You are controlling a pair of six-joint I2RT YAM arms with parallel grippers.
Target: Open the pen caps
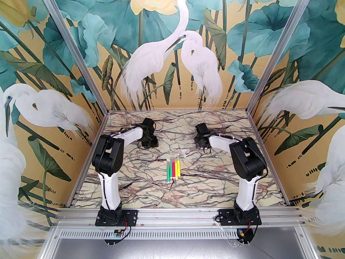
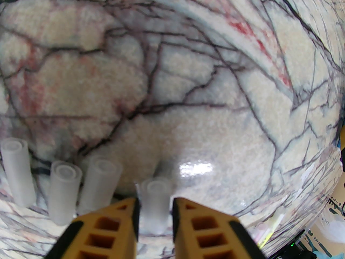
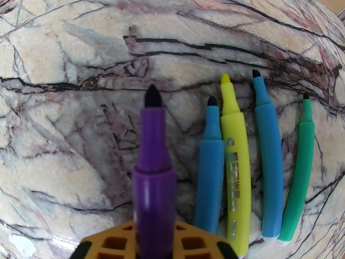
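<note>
Caps (image 2: 63, 190) are light, slick, thin clear tubes: pinch gently across the middle.
Left tool (image 2: 155, 202) is clamped on one cap (image 2: 156, 190), three more resting on the bench (image 2: 188, 90) beside it; right tool (image 3: 155, 241) grips a bare-tipped purple pen (image 3: 153, 155) by its barrel, four uncapped pens (image 3: 234, 158) lying alongside. The overhead view adds a row of pens (image 1: 173, 170) mid-bench, seemingly capped.

On the marble-patterned table (image 1: 215, 182) we find a tight row of bright pens (image 1: 173, 169), four uncapped pens (image 3: 234, 171) lying side by side, and three clear caps (image 2: 63, 196) grouped together.
</note>
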